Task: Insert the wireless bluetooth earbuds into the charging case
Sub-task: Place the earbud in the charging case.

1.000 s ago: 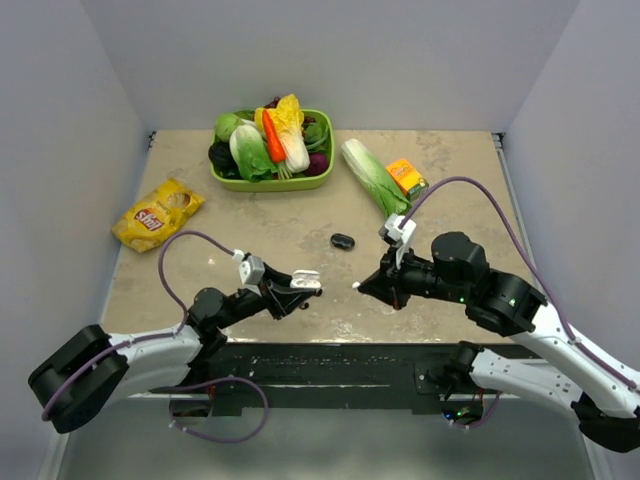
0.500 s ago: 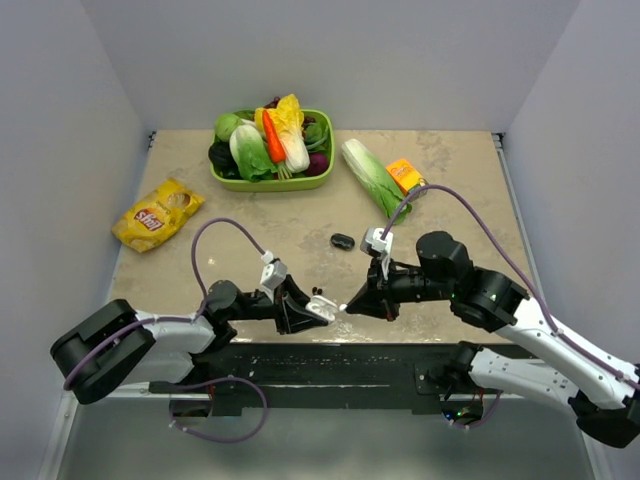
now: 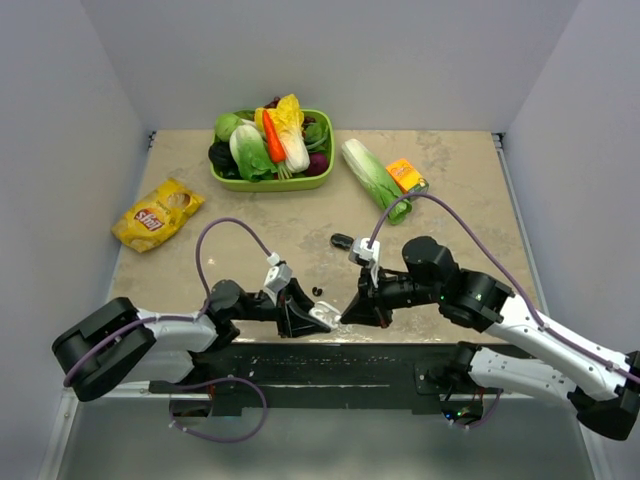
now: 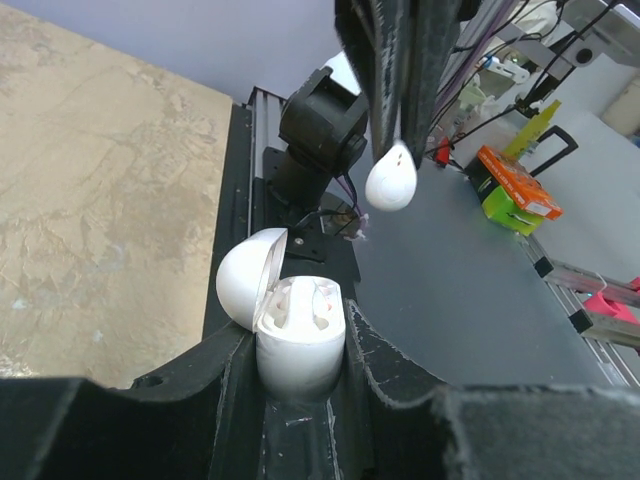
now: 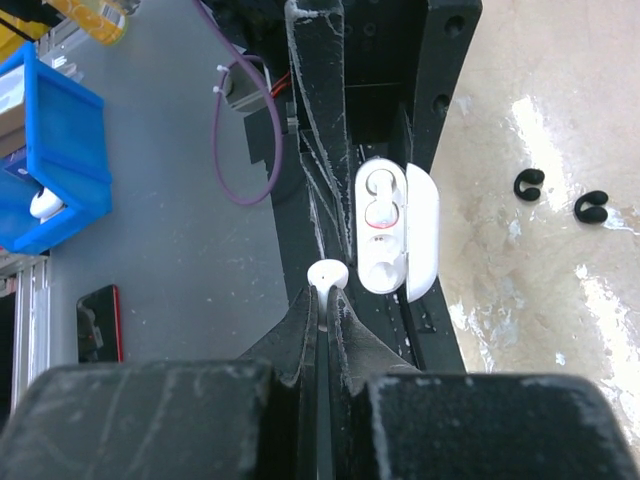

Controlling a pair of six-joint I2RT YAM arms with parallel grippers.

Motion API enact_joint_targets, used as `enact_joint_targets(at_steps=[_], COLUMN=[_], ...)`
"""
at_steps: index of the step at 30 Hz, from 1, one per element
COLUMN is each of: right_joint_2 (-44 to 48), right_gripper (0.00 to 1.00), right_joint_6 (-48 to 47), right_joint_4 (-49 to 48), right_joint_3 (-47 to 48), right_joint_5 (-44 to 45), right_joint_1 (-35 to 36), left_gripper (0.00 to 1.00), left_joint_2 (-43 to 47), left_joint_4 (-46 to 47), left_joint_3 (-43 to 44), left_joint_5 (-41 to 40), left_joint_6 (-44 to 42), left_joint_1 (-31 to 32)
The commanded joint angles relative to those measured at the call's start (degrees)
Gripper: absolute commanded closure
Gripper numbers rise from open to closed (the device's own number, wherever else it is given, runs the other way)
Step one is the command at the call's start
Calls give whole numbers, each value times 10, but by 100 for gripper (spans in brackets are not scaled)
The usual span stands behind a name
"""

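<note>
White wireless bluetooth earbud (image 4: 391, 180) (image 5: 327, 272), pinched by its stem in the right claw (image 5: 325, 296) (image 3: 346, 314), whose fingers are pressed together on it. The rounded head pokes out past the fingertips. It hangs just beyond the left claw (image 4: 300, 348) (image 3: 320, 318), close over the mouth of the white charging case (image 4: 300, 345) (image 5: 385, 228) and apart from it in the left wrist view.

The left claw pinches the case's body between its two fingers. The lid is flipped open to one side and the two wells inside face the right claw. Whether either well is filled cannot be told.

Two black earbuds (image 5: 528, 183) (image 3: 318, 291) lie loose on the beige worktop (image 3: 450, 190), just beyond the tips of both claws. Both claws meet tip to tip over the worktop's near edge.
</note>
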State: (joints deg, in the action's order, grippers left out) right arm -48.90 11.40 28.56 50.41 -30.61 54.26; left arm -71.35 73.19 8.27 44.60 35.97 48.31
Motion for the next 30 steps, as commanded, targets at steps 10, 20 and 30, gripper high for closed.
enact_joint_targets(at_steps=[10, 20, 30], right_joint_2=[-7, -4, 7], right_gripper=[100, 100, 100], right_joint_6=[10, 6, 2], right_joint_4=[-53, -45, -26], right_joint_3=[-14, -8, -17], right_joint_5=[7, 27, 42], right_joint_1=[16, 22, 26], left_gripper=[100, 100, 100], left_joint_2=[43, 44, 51], left_joint_4=[238, 249, 238], left_joint_3=[34, 43, 53], left_joint_5=[-4, -4, -6], left_joint_6=[-63, -68, -71], left_joint_1=[37, 41, 42])
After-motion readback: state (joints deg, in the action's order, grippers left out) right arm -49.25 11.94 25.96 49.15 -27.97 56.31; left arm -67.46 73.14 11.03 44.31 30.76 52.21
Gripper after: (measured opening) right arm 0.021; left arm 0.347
